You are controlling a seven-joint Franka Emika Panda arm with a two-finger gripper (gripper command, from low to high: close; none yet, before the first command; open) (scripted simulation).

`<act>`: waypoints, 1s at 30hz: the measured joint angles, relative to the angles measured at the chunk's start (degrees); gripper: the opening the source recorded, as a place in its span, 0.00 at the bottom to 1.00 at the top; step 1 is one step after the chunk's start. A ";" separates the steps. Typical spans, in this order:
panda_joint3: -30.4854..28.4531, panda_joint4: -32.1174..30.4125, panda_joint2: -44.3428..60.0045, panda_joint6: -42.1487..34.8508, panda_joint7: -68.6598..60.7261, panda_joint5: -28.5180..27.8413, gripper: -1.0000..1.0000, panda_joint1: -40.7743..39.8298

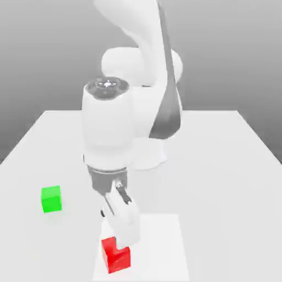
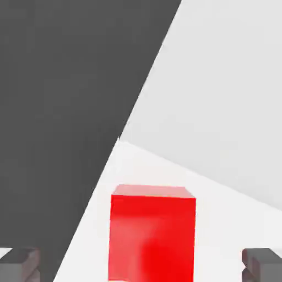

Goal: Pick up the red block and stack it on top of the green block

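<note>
The red block (image 1: 115, 254) is a glossy cube on the table near the front edge, on a lighter square patch. My gripper (image 1: 126, 239) hangs just above and behind it, pointing down. In the hand view the red block (image 2: 152, 234) sits between my two dark fingertips (image 2: 19, 264), with wide gaps on both sides, so my gripper (image 2: 141, 265) is open and touches nothing. The green block (image 1: 51, 199) stands alone on the table, toward the exterior view's left and farther back than the red one.
The white table (image 1: 231, 182) spreads around both blocks. The arm's base (image 1: 148, 154) stands at the middle back. The lighter square patch (image 1: 160, 242) lies at the front. The table edge runs beside the red block, with dark floor (image 2: 55, 110) beyond.
</note>
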 joint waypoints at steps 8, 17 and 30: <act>-2.39 0.84 5.92 4.99 2.10 -2.54 0.00 1.85; -2.53 -3.07 -6.27 -3.56 1.41 2.01 0.00 -1.78; -14.74 -18.72 -18.82 0.06 17.12 5.41 0.00 -22.47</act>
